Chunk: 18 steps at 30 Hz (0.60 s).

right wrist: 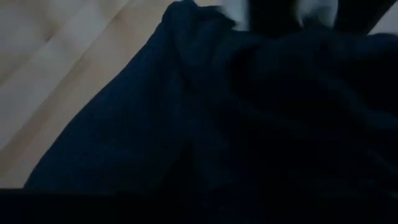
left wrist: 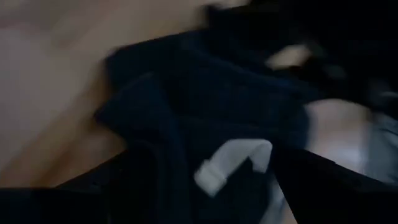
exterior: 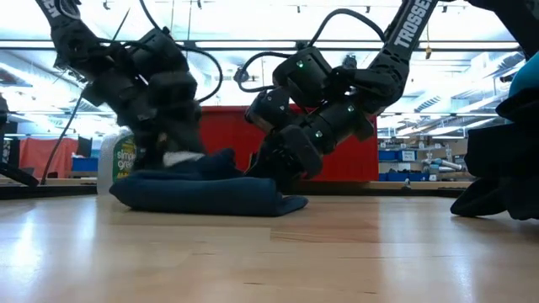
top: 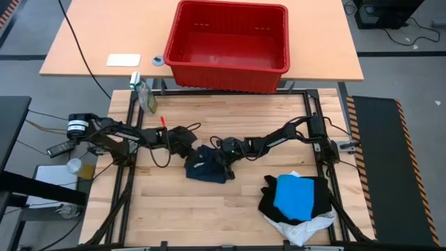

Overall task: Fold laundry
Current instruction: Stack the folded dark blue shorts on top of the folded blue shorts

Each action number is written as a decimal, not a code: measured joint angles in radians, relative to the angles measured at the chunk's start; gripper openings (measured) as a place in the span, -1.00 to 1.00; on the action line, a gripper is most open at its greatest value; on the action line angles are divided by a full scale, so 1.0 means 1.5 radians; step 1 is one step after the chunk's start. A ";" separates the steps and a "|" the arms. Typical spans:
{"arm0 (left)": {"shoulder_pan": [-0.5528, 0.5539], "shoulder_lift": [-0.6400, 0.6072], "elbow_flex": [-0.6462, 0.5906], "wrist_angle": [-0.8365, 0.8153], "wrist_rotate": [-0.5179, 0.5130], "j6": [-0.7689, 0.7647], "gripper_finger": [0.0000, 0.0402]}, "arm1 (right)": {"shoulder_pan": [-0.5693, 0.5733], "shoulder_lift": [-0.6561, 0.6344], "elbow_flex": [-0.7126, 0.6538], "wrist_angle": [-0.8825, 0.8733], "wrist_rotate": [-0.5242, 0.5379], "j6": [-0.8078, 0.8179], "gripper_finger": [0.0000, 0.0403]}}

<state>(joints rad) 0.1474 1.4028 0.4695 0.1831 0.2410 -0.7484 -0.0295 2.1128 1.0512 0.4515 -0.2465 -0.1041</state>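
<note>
A folded navy garment (top: 206, 167) is located mid-table (top: 209, 209), flanked by the left gripper (top: 187, 143), fingers spread, and the right gripper (top: 224, 159), grip indeterminate; a red basket (top: 230, 38) occupies the far desk (top: 104, 35).

A robotics lab or workshop: a metal-framed wooden worktop (top: 209, 209) carries two cabled arms, with a second table (top: 90, 42) at 12 o'clock, grey floor with hazard-striped matting (top: 376, 132) at 3 o'clock, and an open hall with ceiling strip lights (exterior: 253, 59) and shelving (exterior: 413, 160) behind.
</note>
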 joint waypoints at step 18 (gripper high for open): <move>-0.051 0.051 0.000 0.139 0.095 0.151 0.26 | -0.009 0.000 0.000 0.001 -0.029 0.002 -0.07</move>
<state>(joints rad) 0.0707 1.4796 0.4690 0.3915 0.3830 -0.5226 -0.0437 2.1128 1.0512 0.4522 -0.2901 -0.1007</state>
